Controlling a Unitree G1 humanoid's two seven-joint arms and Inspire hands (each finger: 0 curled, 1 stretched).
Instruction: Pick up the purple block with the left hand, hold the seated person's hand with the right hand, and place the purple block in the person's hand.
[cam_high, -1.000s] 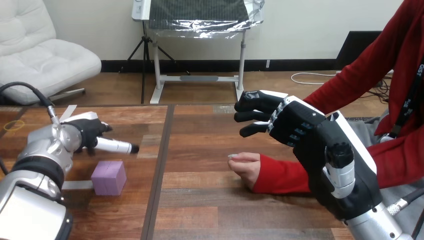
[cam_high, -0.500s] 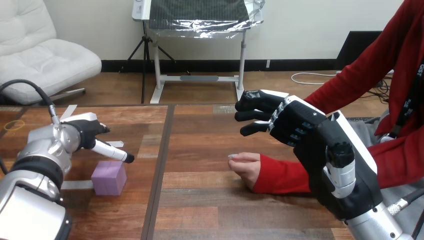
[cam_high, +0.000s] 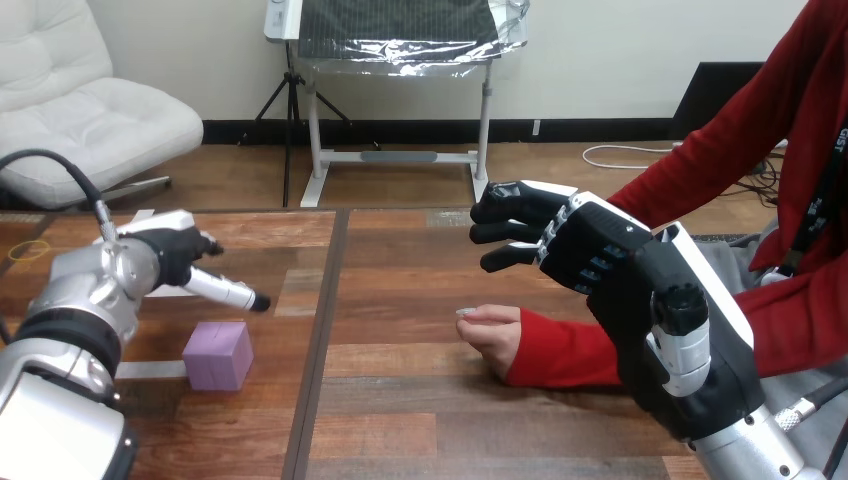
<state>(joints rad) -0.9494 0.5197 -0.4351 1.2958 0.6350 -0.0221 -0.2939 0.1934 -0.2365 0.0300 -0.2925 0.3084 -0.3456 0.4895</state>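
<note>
Your left hand (cam_high: 172, 256), one finger outstretched, hovers just beyond the purple block (cam_high: 217, 355); your right hand (cam_high: 620, 262), fingers relaxed, hangs above the person's hand (cam_high: 490, 330).

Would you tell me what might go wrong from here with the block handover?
The left hand hovers beyond the purple block, one finger stretched out; lowering from there may knock the block aside rather than grasp it. The person's hand rests curled on the table, so no open palm is offered. The right hand hangs above it, apart; a fast descent might strike it.
</note>
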